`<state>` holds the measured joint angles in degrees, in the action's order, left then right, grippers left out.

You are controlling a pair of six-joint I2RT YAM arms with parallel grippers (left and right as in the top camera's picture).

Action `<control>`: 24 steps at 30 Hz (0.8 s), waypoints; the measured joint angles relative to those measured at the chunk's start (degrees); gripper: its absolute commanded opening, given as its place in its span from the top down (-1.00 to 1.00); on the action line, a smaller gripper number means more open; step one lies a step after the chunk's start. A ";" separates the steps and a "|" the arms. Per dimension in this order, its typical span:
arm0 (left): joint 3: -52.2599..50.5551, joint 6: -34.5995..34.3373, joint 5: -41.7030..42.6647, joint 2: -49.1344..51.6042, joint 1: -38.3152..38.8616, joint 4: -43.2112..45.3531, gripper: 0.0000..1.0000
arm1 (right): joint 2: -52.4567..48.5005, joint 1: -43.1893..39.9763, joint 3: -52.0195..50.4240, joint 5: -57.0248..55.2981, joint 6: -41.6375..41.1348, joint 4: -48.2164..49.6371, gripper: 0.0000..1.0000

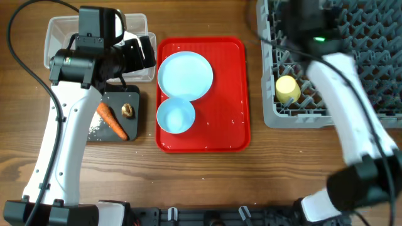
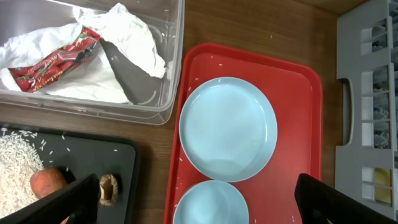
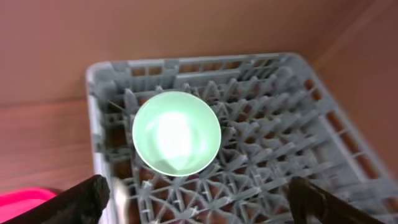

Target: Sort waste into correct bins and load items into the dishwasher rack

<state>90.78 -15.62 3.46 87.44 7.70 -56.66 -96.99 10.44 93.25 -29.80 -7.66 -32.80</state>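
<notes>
My left gripper [image 2: 199,208] is open and empty, above the near edge of the clear tub [image 1: 56,37] and the red tray. The tub holds the white tissue [image 2: 127,34] and the red wrapper [image 2: 56,59]. The black tray [image 1: 129,97] holds the carrot [image 1: 112,120], the brown lump [image 1: 127,111] and rice [image 2: 15,168]. The blue plate [image 1: 184,75] and blue bowl [image 1: 175,116] lie on the red tray. My right gripper [image 3: 199,199] is open and empty above the grey rack [image 1: 377,75]. The pale green bowl [image 3: 176,132] and yellow cup [image 1: 287,89] sit in the rack.
The red serving tray [image 1: 232,94] lies between the bins and the rack, with a few rice grains on it. The rack's handle side [image 2: 351,118] faces the tray. Bare wooden table runs along the front.
</notes>
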 measured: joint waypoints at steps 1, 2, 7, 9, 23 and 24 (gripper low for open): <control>0.00 0.00 -0.02 0.00 0.00 0.02 -1.00 | 1.42 -0.92 0.00 3.32 -2.23 -0.81 -0.81; 0.00 0.00 -0.02 0.00 0.00 0.02 -1.00 | 2.36 -2.16 0.00 7.74 -5.31 -1.05 -0.74; 0.00 0.00 -0.02 0.00 0.00 0.02 -1.00 | -2.54 -9.20 0.00 21.90 -13.60 -1.29 -0.29; 0.00 0.00 -0.02 0.00 0.00 0.02 -1.00 | -6.99 -13.68 -0.02 27.36 -17.16 -1.51 -0.15; -0.02 0.00 -0.02 0.00 0.00 0.04 -1.00 | -20.09 -18.78 -0.13 36.22 -21.70 5.60 0.01; -0.02 0.00 -0.02 0.00 0.00 0.00 -1.00 | -20.90 -18.78 -0.13 36.22 -21.73 6.27 0.03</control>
<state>90.76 -15.62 3.44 87.44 7.70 -56.66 -117.89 -8.34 93.12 6.42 -29.39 -26.52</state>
